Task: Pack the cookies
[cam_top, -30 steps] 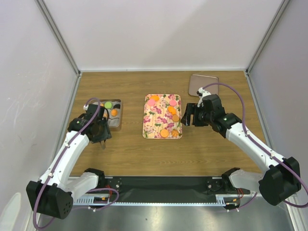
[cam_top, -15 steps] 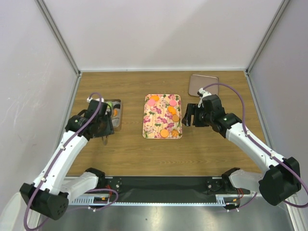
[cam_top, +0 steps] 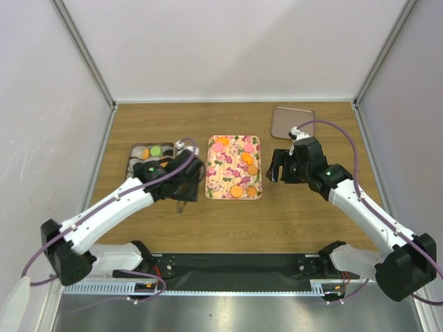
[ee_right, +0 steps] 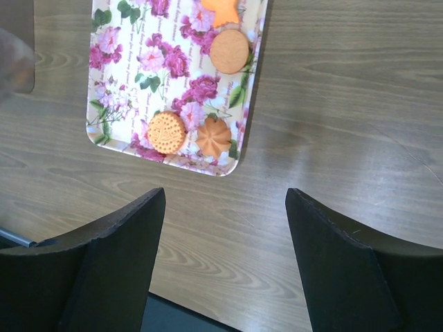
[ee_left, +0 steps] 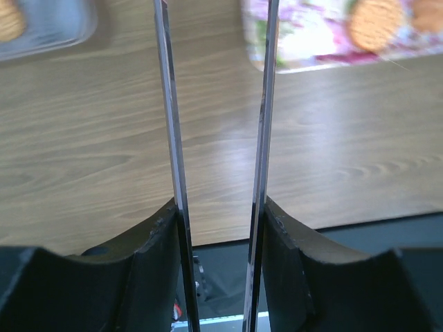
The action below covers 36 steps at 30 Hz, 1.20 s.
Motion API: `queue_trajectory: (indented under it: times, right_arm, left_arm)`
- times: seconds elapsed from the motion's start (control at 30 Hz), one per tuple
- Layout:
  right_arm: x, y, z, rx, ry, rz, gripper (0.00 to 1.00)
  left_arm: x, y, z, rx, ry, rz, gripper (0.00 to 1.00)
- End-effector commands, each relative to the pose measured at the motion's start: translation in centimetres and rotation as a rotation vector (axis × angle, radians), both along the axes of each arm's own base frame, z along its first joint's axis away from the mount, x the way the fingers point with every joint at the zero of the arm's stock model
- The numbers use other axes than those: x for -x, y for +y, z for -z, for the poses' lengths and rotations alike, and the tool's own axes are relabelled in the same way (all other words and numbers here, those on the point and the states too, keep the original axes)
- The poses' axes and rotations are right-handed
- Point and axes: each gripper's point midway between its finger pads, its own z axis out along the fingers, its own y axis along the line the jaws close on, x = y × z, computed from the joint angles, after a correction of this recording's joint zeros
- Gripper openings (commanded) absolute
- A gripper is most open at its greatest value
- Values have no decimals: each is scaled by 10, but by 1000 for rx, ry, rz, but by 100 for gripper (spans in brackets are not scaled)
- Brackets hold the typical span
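Observation:
Several cookies, orange [cam_top: 247, 158] and pink [cam_top: 217, 146], lie on the floral tray [cam_top: 225, 173]. More cookies, one of them green [cam_top: 156, 151], sit in the metal tin [cam_top: 133, 159] at the left. My left gripper [cam_top: 185, 182] hovers over the wood between tin and tray, shut on thin metal tongs [ee_left: 166, 104] whose blades stand apart with nothing between them. In the left wrist view the gripper [ee_left: 220, 204] faces a tray corner with an orange cookie [ee_left: 374, 24]. My right gripper [cam_top: 277, 166] stands open just right of the tray. Its wrist view shows the gripper [ee_right: 225, 197] empty, near two orange cookies [ee_right: 167, 133].
A grey metal lid [cam_top: 291, 122] lies at the back right of the table. The tin's corner [ee_left: 55, 31] shows at the upper left of the left wrist view. White walls close in the table on three sides. The black rail [cam_top: 235, 266] runs along the near edge.
My left arm has swung right, from over the tin to the gap between tin and tray, still holding the tongs. The right arm has barely moved.

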Motion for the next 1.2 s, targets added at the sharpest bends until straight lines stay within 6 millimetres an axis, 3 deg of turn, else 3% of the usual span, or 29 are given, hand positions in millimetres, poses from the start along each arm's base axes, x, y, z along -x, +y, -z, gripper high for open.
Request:
queue_trajectory:
  times: [0.0, 0.03, 0.07, 0.1, 0.27, 0.3, 0.5, 1.17]
  right_arm:
    - [-5, -5, -27, -12, -58, 44, 77]
    - [-4, -6, -28, -10, -59, 49, 77]
    - [-4, -7, -31, -11, -62, 50, 77]
    - [-2, -7, -31, -11, -55, 51, 77]
    - [2, -19, -37, 12, -76, 84, 77]
    - [3, -21, -36, 18, -72, 89, 77]
    - [5, -27, -39, 20, -76, 100, 77]
    - [8, -31, -38, 17, -77, 95, 77]
  left_arm:
    - [-4, -58, -18, 43, -71, 101, 50]
    - [-6, -60, -23, 53, -83, 103, 50]
    - [-1, -74, -13, 25, -60, 151, 50]
    - [-1, -86, -17, 35, -72, 178, 50]
    - [12, -132, 6, -30, -24, 324, 50]
    - [13, -142, 3, -23, -26, 354, 51]
    - [20, -169, 20, -62, 17, 444, 51]
    - [28, -171, 47, -107, 80, 471, 50]
